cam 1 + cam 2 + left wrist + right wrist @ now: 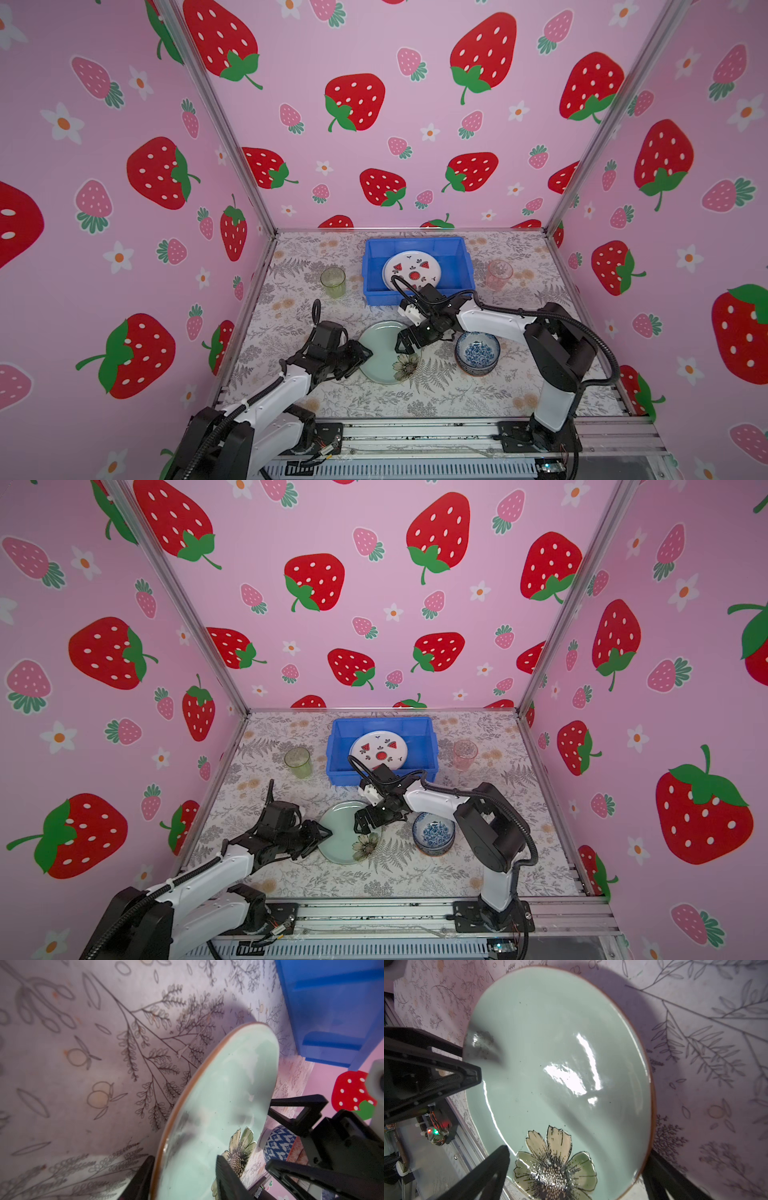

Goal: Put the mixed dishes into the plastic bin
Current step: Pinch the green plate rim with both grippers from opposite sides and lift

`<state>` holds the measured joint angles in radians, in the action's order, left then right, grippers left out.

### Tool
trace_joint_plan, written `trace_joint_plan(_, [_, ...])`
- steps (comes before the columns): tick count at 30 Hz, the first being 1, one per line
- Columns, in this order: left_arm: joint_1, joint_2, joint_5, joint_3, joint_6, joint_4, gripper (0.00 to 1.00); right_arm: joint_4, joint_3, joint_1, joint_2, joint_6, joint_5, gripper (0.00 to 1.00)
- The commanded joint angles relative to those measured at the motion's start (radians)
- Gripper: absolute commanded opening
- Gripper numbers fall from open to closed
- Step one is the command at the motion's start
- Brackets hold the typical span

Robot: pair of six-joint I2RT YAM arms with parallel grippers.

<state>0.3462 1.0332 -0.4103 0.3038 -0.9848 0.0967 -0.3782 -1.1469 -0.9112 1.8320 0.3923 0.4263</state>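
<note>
Left claw (369,354): at the 9 o'clock rim of the pale green plate (380,347). One finger (225,1176) lies over the glaze and the other (142,1178) sits under the rim. I cannot tell whether they pinch it.
Right claw (404,343): spread wide, hanging over the plate's 3 o'clock side.
Rail (415,432): ribbed grey metal along the 6 o'clock edge, carrying both arm bases.
Counter (415,399): flat and matte, covered by a pale sheet printed with grey ferns and faded orange blossoms.
Pale green plate: round, glossy ceramic with a thin brown rim, resting near the middle of the counter. A cream-and-green flower (405,366) is drawn at its 4 o'clock edge.
Blue-white bowl (477,351): small and round with a glazed blue pattern inside. It is near the plate at 3 o'clock and stacked on an orange-red bowl (298,1152).
Green tumbler (333,281): clear tinted glass, upright, at 11 o'clock from the plate.
Pink tumbler (499,274): clear tinted glass, upright, at 2 o'clock, just beside the bin.
Blue bin (417,298): smooth rectangular plastic with low walls and a thick rim, at 12 o'clock by the back wall.
Watermelon plate (411,269): round, white and shiny, inside the bin.
Walls (374,104): three pink panels printed with red and pink strawberries and white flowers, joined by metal posts (216,116).
</note>
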Motion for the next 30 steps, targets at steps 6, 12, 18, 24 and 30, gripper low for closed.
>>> trace_joint_plan(6, [-0.039,-0.073,-0.08,-0.002,-0.037,-0.079,0.31,0.028,-0.042,-0.021,0.02,-0.01,0.084,0.99])
trace_joint_plan(12, [-0.078,-0.116,-0.112,-0.005,-0.041,-0.071,0.21,0.026,-0.046,-0.021,0.019,-0.009,0.081,0.99])
trace_joint_plan(18, [-0.132,-0.133,-0.16,-0.015,-0.04,-0.077,0.1,0.023,-0.051,-0.02,0.013,-0.009,0.077,0.99])
trace_joint_plan(24, [-0.163,-0.14,-0.198,-0.018,-0.04,-0.086,0.0,0.023,-0.053,-0.021,0.009,-0.009,0.077,0.99])
trace_joint_plan(30, [-0.188,-0.169,-0.221,0.002,-0.008,-0.045,0.0,-0.029,-0.088,-0.01,-0.012,-0.033,0.045,1.0])
